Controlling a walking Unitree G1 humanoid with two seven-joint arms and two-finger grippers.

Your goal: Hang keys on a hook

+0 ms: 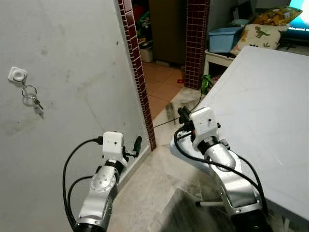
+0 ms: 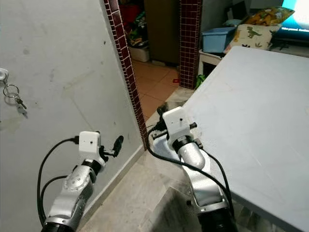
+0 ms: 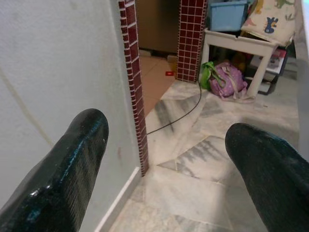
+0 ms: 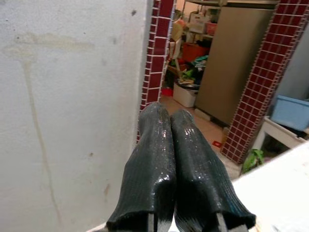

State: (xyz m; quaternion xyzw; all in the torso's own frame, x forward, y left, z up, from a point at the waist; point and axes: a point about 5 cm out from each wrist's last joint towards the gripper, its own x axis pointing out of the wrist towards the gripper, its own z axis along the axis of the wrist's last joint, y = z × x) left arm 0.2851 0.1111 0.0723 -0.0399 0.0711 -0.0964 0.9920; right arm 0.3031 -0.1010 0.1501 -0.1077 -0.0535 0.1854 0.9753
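The keys (image 1: 35, 100) hang from a small white square hook (image 1: 18, 74) stuck on the grey plaster wall (image 1: 72, 72) to my left, a metal ring with a couple of short keys dangling under it. Neither of my grippers touches them. My left gripper (image 1: 134, 147) sits low beside the wall, well below and to the right of the hook, its two black fingers (image 3: 72, 159) spread wide apart with nothing between them. My right gripper (image 4: 169, 159) is raised near the corner of the smooth white table (image 1: 260, 106), its ribbed black fingers pressed together and empty. The wall ends in a strip of dark red square tiles (image 1: 137, 72), beyond which lies marble-patterned floor (image 3: 203, 164). Farther back a blue plastic bin (image 1: 224, 38) stands on a white bench; I cannot tell what is in it.
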